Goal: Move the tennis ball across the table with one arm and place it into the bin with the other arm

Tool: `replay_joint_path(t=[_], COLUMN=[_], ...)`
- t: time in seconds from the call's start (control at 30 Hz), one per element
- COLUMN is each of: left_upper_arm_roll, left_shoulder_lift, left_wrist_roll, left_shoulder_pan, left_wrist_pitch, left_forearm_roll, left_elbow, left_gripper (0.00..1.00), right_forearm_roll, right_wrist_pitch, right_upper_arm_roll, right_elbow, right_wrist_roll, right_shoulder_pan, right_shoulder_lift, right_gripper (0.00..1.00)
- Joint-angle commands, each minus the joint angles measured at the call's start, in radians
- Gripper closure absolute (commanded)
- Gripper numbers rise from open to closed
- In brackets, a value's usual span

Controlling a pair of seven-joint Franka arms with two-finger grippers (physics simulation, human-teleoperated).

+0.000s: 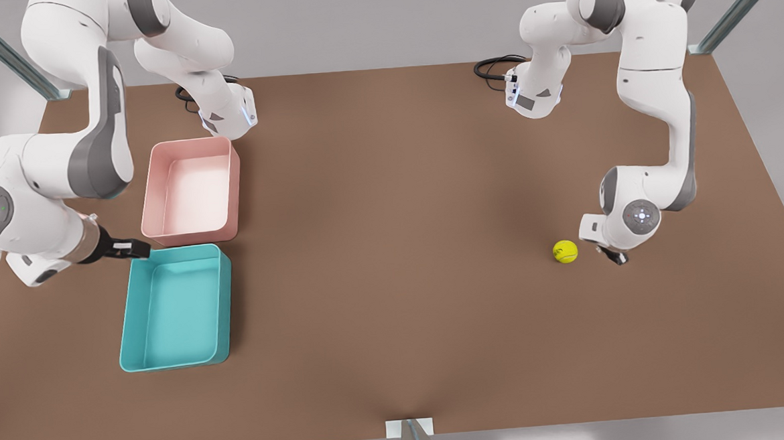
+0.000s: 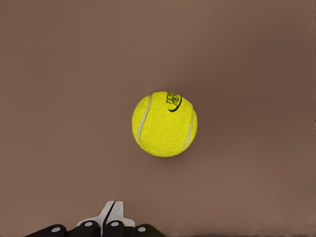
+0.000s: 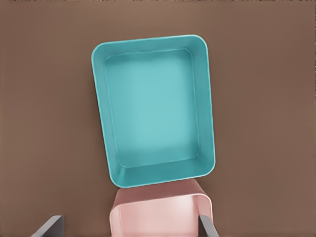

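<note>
The yellow-green tennis ball (image 1: 565,251) (image 2: 164,124) rests on the brown table (image 1: 393,247) toward the front view's right. My left gripper (image 1: 614,256) (image 2: 111,213) hangs low just beside the ball, on its right in the front view. Its fingers are pressed together, shut on nothing, a small gap away from the ball. The teal bin (image 1: 175,312) (image 3: 153,108) lies empty on the front view's left. My right gripper (image 1: 140,248) (image 3: 128,227) waits above the bin's far edge, between the two tubs, with its grey fingers (image 3: 49,226) spread open.
An empty pink tub (image 1: 189,190) (image 3: 158,212) stands right behind the teal bin, nearly touching it. Both arm bases and their black cables (image 1: 495,67) sit along the table's far edge. A wide stretch of bare tabletop separates the ball from the bins.
</note>
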Motion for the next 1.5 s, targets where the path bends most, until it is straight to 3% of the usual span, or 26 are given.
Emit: replay_joint_path(t=[0.0, 0.6, 0.77, 0.8, 0.9, 0.93, 1.0, 1.07, 1.13, 1.17, 1.2, 1.27, 1.4, 1.47], left_upper_arm_roll=[0.0, 0.0, 0.0, 0.0, 0.0, 0.006, 0.012, 0.012, 0.011, 0.008, 0.011, 0.026, 0.018, 0.018], left_shoulder_lift=[0.002, 0.075, 0.069, 0.051, 0.014, -0.006, -0.011, -0.012, -0.035, -0.092, -0.138, -0.098, -0.114, -0.115], left_wrist_roll=[0.657, 0.452, 0.259, 0.177, -0.034, -0.035, -0.038, -0.032, -0.088, -0.488, -0.844, -1.186, -1.271, -1.271], left_shoulder_pan=[0.005, -0.001, -0.098, -0.133, -0.306, -0.245, -0.09, -0.086, -0.101, -0.098, -0.072, -0.032, -0.063, -0.063], left_wrist_pitch=[0.075, 0.105, 0.093, 0.076, 0.021, -0.152, -0.207, -0.214, -0.212, -0.227, -0.337, -0.781, -0.847, -0.853], left_forearm_roll=[0.022, 0.022, 0.017, -0.013, -0.43, -0.515, -0.863, -0.839, -0.483, -0.33, -0.253, -0.342, -0.342, -0.342], left_elbow=[-0.018, -0.05, -0.052, -0.053, 0.005, 0.106, 0.121, 0.121, 0.129, 0.131, 0.152, 0.52, 0.634, 0.634], left_gripper=[0.79, 0.79, 0.79, 0.79, 0.79, 0.79, 0.79, 0.79, 0.79, 0.69, 0.0, 0.0, 0.0, 0.0], right_forearm_roll=[0.004, -0.002, -0.004, -0.002, -0.004, -0.004, -0.004, -0.004, -0.004, -0.004, -0.004, -0.004, 0.002, -0.016], right_wrist_pitch=[-0.001, 0.004, 0.006, 0.006, 0.01, 0.01, 0.01, 0.012, 0.012, 0.012, 0.012, 0.01, 0.01, 0.01], right_upper_arm_roll=[0.0, 0.0, 0.0, 0.0, 0.0, 0.0, 0.0, 0.0, 0.0, 0.0, 0.0, 0.0, 0.003, 0.006], right_elbow=[0.0, -0.003, -0.003, -0.003, -0.007, -0.007, -0.007, -0.007, -0.007, -0.007, -0.007, -0.007, 0.016, 0.029], right_wrist_roll=[0.012, 0.012, 0.012, 0.012, 0.012, 0.012, 0.012, 0.012, 0.012, 0.012, 0.012, 0.012, 0.014, 0.017], right_shoulder_pan=[0.0, -0.001, -0.001, -0.001, -0.001, -0.001, -0.001, -0.001, -0.003, -0.001, -0.001, 0.0, 0.014, 0.101], right_shoulder_lift=[-0.008, 0.005, 0.007, 0.007, 0.007, 0.007, 0.007, 0.007, 0.007, 0.009, 0.01, 0.015, 0.073, 0.122], right_gripper=[0.0, 0.0, 0.0, 0.0, 0.0, 0.0, 0.0, 0.0, 0.0, 0.0, 0.0, 0.0, 0.0, 0.0])
